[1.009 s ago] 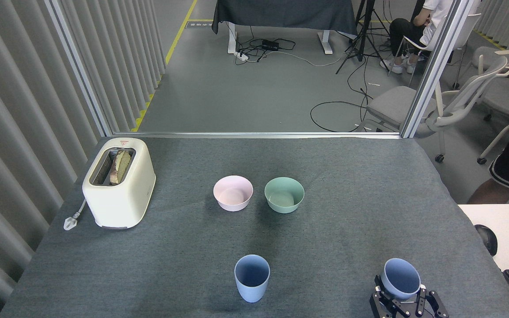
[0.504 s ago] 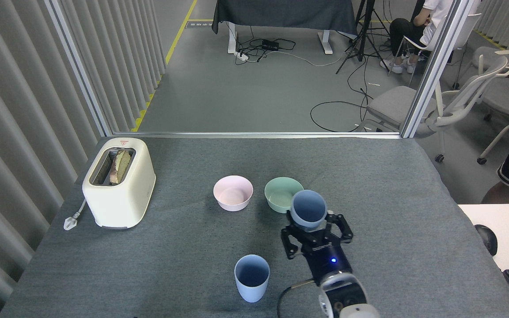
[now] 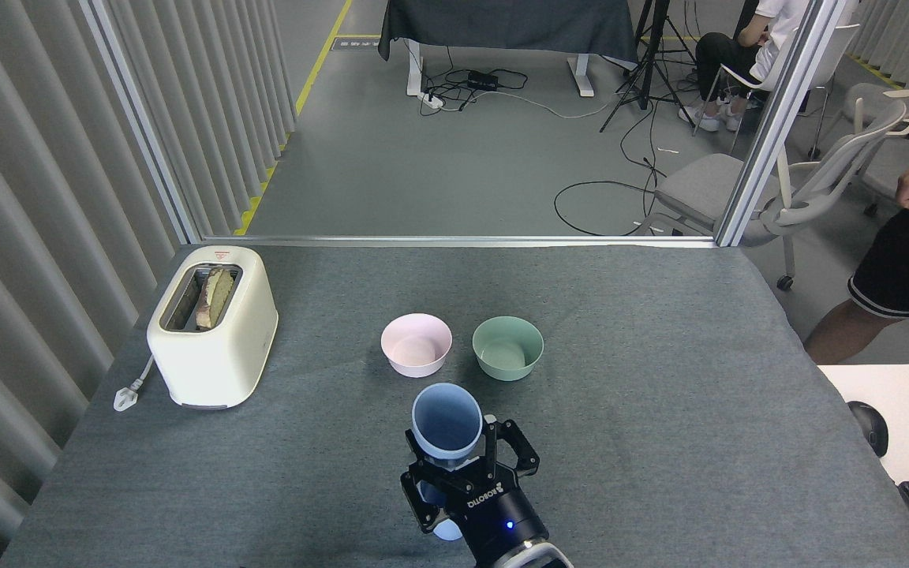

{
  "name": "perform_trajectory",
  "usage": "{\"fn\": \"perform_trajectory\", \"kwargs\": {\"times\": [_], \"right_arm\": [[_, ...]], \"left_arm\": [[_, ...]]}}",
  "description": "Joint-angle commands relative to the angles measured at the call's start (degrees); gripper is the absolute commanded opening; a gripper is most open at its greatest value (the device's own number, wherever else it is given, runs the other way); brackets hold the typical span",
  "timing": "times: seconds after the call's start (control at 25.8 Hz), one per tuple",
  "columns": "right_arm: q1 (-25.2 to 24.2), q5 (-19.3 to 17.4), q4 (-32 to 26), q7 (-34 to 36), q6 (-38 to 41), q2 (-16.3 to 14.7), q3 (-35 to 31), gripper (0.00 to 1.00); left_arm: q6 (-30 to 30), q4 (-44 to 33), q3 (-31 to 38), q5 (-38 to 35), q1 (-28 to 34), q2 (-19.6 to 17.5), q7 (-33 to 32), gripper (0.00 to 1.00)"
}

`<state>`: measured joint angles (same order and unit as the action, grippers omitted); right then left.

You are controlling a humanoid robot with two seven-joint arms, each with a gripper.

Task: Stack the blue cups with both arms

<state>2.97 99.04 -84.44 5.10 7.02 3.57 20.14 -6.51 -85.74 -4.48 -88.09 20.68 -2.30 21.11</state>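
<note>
On the table (image 3: pixel 660 331), far left: a cream toaster (image 3: pixel 212 327) is seen with a slice of bread (image 3: pixel 215 296) standing in its slot; its plug (image 3: pixel 126 394) lies on the cloth beside it. Centre, further back: a pink bowl (image 3: pixel 416 344) and a mint-green bowl (image 3: pixel 507 347) are set side by side, close but apart, both upright and both empty. Near edge, centre: one blue cup (image 3: pixel 447 420) is held upright, mouth open and empty, by the right gripper (image 3: pixel 466 469), black fingers (image 3: pixel 519 455) clenched around its lower wall. The second blue cup (image 3: pixel 440 517) stands on the table directly under the gripper, mostly hidden; only part of its rim and base can be made out. The held cup has not entered it and is still above it. Left gripper is out of view.
</note>
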Motion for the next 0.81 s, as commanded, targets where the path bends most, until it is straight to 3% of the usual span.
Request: {"fn": "perform_trajectory", "kwargs": {"times": [0.0,0.58,0.78], "right_arm": [[-1.83,0.01,-0.20,0.00,0.02,-0.05,0.16,0.67],[-2.70,-0.25,1.03,0.17,-0.07,-0.23,-0.37,0.69],[-2.97,-0.34,1.73,0.17,0.02,-0.23,-0.37,0.76]], "left_arm": [[0.00,0.05,0.00,0.02,-0.03,0.01,0.07,1.00],[0.00,0.05,0.00,0.11,-0.03,0.01,0.07,1.00],[0.09,0.05,0.09,0.11,-0.03,0.01,-0.01,1.00]]}}
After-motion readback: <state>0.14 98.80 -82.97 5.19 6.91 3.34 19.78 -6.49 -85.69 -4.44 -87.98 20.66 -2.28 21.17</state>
